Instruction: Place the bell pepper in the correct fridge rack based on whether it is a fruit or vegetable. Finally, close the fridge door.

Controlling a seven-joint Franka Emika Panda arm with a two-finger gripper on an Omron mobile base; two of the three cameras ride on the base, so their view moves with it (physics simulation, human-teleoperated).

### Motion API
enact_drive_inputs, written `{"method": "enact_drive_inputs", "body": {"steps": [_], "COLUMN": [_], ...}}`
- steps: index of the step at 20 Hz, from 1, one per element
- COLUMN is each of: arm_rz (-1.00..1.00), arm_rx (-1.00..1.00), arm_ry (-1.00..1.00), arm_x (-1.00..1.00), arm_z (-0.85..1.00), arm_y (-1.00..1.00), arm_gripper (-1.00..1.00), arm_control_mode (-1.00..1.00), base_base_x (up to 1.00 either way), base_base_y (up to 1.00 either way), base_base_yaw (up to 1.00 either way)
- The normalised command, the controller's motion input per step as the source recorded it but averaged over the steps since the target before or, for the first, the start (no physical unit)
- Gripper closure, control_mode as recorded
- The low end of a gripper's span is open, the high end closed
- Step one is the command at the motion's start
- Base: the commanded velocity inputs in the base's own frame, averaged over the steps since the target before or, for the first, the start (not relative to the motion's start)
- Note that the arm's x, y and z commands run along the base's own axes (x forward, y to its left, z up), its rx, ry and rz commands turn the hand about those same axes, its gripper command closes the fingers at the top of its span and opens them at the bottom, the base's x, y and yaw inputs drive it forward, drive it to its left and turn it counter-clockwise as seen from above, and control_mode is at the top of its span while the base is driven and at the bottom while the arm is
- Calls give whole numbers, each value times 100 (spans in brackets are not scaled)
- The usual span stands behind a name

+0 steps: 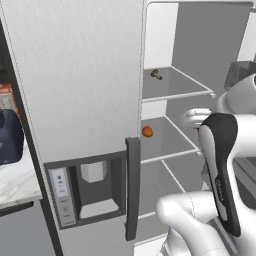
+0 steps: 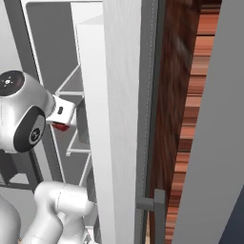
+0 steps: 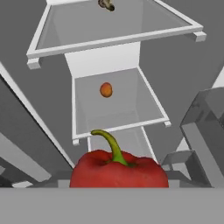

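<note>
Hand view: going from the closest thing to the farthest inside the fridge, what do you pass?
Bell pepper with its green stem, closest → small orange fruit on the middle shelf → small brownish item at the back of the fridge rack.

bell pepper (image 3: pixel 119 169): glossy red skin, smooth, matt green stem at 12 o'clock. fridge rack (image 3: pixel 109 26): matt pale-grey panel, looks like plastic, white rim. Left dispenser door (image 1: pixel 75 75): brushed silver metal look. Its handle (image 1: pixel 132 187): dark matt. Orange fruit (image 3: pixel 106 89): smooth, matt.
</note>
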Motion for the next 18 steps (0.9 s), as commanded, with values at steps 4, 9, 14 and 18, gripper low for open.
{"method": "enact_drive_inputs", "body": {"steps": [4, 9, 14, 18], "arm_rz": [0, 0, 0, 0], "arm_rx": [0, 0, 0, 0], "arm_ry": [-7, -8, -5, 0], "arm_x": [14, 12, 41, 48], "arm_z": [11, 31, 21, 32], "arm_y": [0, 0, 0, 0], "arm_gripper": [100, 100, 100, 100], "arm_control_mode": [-100, -100, -100, -100], "base_base_x": [0, 0, 0, 0], "base_base_y": [0, 0, 0, 0], "base_base_yaw": [0, 0, 0, 0]}}
